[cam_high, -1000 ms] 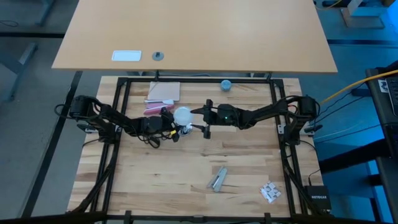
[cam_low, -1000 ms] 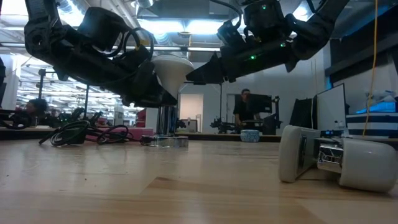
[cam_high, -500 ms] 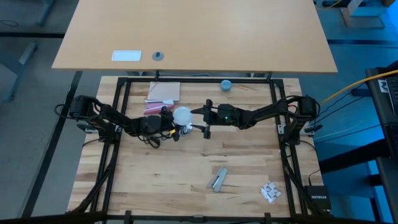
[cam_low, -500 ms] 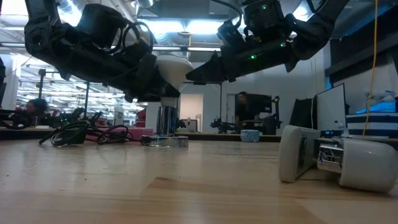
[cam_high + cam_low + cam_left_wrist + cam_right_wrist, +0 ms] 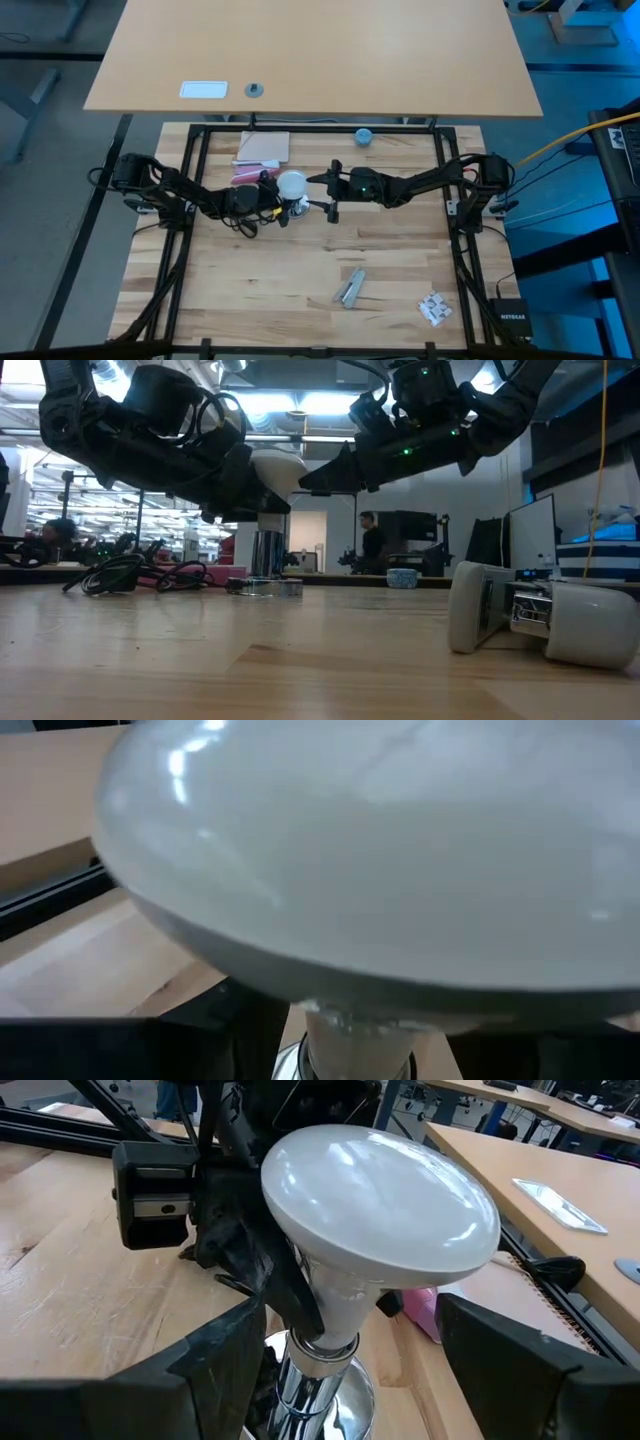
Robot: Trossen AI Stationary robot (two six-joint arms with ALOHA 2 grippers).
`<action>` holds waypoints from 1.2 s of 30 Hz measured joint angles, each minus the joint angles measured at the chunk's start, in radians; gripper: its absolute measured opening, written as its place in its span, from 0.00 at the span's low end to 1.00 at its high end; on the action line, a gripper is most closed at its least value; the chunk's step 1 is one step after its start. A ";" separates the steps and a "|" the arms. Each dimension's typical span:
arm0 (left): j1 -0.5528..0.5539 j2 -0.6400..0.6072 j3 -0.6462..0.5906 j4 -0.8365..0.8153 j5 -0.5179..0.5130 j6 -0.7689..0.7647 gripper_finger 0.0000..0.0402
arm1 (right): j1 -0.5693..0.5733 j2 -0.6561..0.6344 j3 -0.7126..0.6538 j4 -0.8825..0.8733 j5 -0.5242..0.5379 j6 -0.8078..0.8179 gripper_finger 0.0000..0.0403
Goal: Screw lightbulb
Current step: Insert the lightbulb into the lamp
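lightbulb: we see the white lightbulb point(image 5: 292, 185) near the middle of the wooden table point(image 5: 300, 290), upright, wide dome up, neck point(image 5: 335, 1315) down in a shiny chrome socket point(image 5: 310, 1380) with a round metal base on the table.
lightbulb, other views: it fills most of the left wrist view point(image 5: 380, 850); in the low view point(image 5: 278, 468) it sits raised above the tabletop between the two arms.
left gripper: we put the left gripper point(image 5: 278, 207) right at the bulb, reaching in from the left; its dark fingers point(image 5: 270, 1275) are clamped on the tapering neck just under the dome.
right gripper: the right gripper point(image 5: 331, 195) sits just right of the bulb; fingers point(image 5: 215, 1355) spread wide apart, one on each side of the socket, not touching the bulb as far as we can see.
table, far side: pink pad point(image 5: 262, 148) and a small blue round object point(image 5: 364, 136) behind the arms.
table, near side: small metal piece point(image 5: 349, 287) and a crumpled white-grey item point(image 5: 434, 308), well apart from the bulb.
low view extras: white device point(image 5: 540, 615) lying on the table at right, cables point(image 5: 140, 575) at left, a person point(image 5: 370, 545) standing far off in the room.
upper desk: white card point(image 5: 203, 90) and a small round disc point(image 5: 254, 90).
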 joint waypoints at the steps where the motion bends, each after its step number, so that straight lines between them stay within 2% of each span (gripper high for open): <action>1: 0.000 0.000 0.000 0.000 0.000 0.000 0.55 | 0.000 0.000 0.000 -0.002 0.005 0.000 0.74; 7: 0.000 0.000 0.000 -0.001 0.000 0.000 0.47 | 0.000 -0.015 0.000 -0.097 0.056 0.001 0.74; 13: 0.000 -0.001 0.000 -0.005 0.000 0.000 0.39 | 0.022 -0.038 0.000 -0.167 0.025 0.000 0.74; 19: 0.000 -0.001 0.000 -0.008 0.000 0.002 0.41 | 0.122 -0.038 0.000 -0.227 0.021 -0.088 0.74; 25: 0.000 -0.001 0.000 -0.008 0.000 0.033 0.42 | 0.219 -0.038 0.000 -0.228 0.104 -0.248 0.74; 29: 0.000 -0.001 0.000 -0.008 0.000 0.033 0.42 | 0.236 -0.038 0.000 -0.227 0.107 -0.368 0.74; 36: 0.000 -0.001 0.000 -0.008 0.002 0.033 0.42 | 0.236 -0.038 0.000 -0.218 0.094 -0.389 0.74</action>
